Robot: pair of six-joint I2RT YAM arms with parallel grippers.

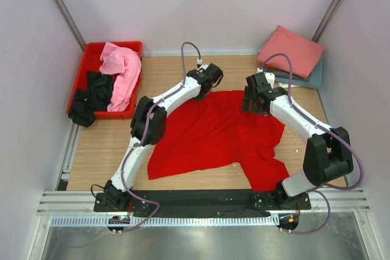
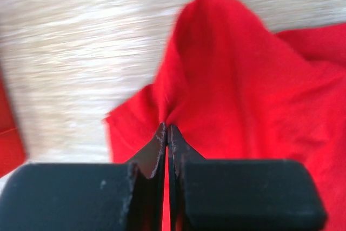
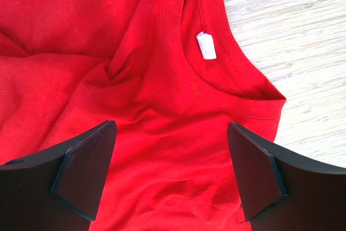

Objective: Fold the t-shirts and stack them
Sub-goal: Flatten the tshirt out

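The left gripper [image 2: 166, 129] is clamped together on a raised pinch of the bright red soft cloth t-shirt [image 2: 243, 90], at its far edge in the top view; the right gripper [image 3: 172, 152] has its jaws wide apart above the ribbed neckline [image 3: 216, 87], with nothing between them; the red shirt lies spread and rumpled across the middle of the pale wooden bench [image 1: 103, 150], not yet folded, so I judge this the start of its fold; at the far right corner a folded salmon pink t-shirt [image 1: 291, 50] sits on a folded grey-blue t-shirt [image 1: 315, 77], which looks like two done and stacked; at the far left a rigid red plastic crate [image 1: 81, 77] holds a crumpled light pink t-shirt [image 1: 122, 71] and a black t-shirt [image 1: 91, 97] spilling over its rim, both yet to be folded; three shirts remain by my count; a small white tag [image 3: 205, 45] is sewn inside the neckline, but no writing on it can be read, and no brand shows anywhere else
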